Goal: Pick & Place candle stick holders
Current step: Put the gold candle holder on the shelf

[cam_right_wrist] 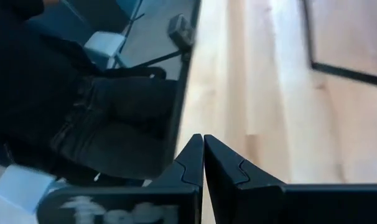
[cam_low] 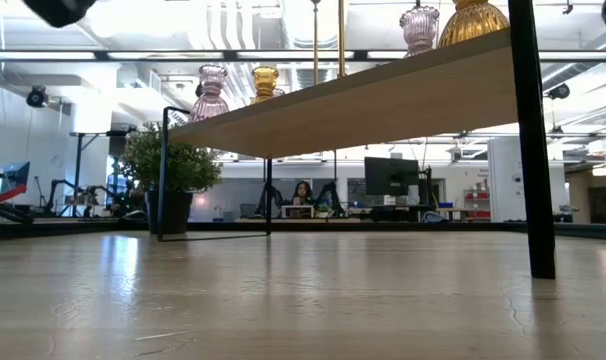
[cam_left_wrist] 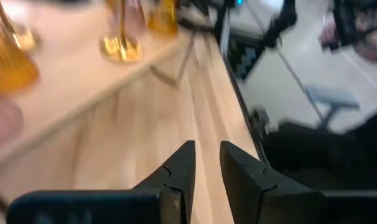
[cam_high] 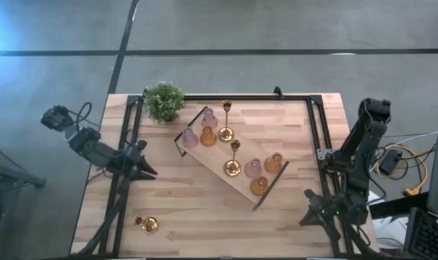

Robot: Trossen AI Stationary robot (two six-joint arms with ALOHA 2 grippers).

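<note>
We see a gold candle stick holder (cam_high: 148,224) lying near the table's front edge, apart from our slightly parted, empty left gripper (cam_high: 145,167).

Two dark six-joint arms, matte black links showing throughout. Left gripper (cam_left_wrist: 206,163): two black wedge-shaped fingers (cam_left_wrist: 182,168) tapering to points, each showing a stepped notch along its inner edge behind the tip. Right gripper (cam_right_wrist: 203,155): matching black notched fingers; faint white lettering showing on the black housing behind the jaws.
</note>
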